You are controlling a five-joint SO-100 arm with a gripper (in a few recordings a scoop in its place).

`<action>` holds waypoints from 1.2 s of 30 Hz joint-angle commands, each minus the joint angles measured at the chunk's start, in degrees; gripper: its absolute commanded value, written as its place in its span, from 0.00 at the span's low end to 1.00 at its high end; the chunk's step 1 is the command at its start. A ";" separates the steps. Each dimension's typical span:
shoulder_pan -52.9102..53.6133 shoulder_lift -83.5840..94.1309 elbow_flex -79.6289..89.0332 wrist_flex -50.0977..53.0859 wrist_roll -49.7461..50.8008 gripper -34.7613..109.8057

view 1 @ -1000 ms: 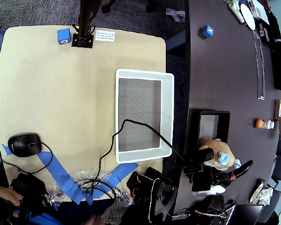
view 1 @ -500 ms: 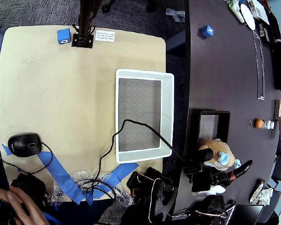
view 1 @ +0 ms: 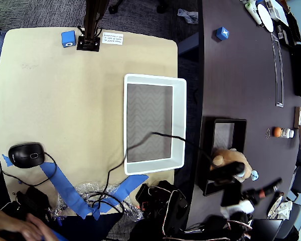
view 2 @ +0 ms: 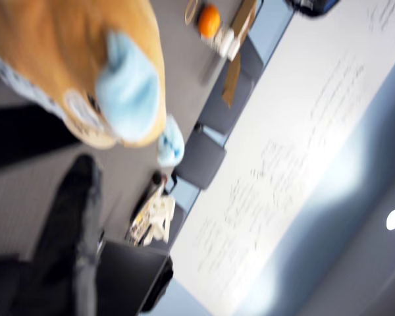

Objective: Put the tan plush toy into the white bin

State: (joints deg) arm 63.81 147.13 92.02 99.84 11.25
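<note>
Tan toy [view 1: 231, 159] sits in the black bin [view 1: 221, 145], well apart from the white bin [view 1: 179, 120] — gripper [view 1: 230, 173] over it, jaw state unclear; a shallow grip could slip.

An office meeting room used as a robot workspace.
A long dark conference tabletop [view 1: 241, 90] beside a tan tabletop [view 1: 65, 100], grey carpet [view 1: 140, 20], a computer mouse [view 1: 26, 154], cables [view 1: 115, 165], and a large whiteboard [view 2: 296, 164] in the wrist view.
</note>
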 commanded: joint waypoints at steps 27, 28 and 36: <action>31.20 -15.82 -10.63 0.00 13.97 0.87; 31.11 -17.40 -12.48 0.00 13.97 0.87; 29.44 -27.07 -25.93 0.00 13.97 0.87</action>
State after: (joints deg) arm 93.87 120.50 74.00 99.84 24.79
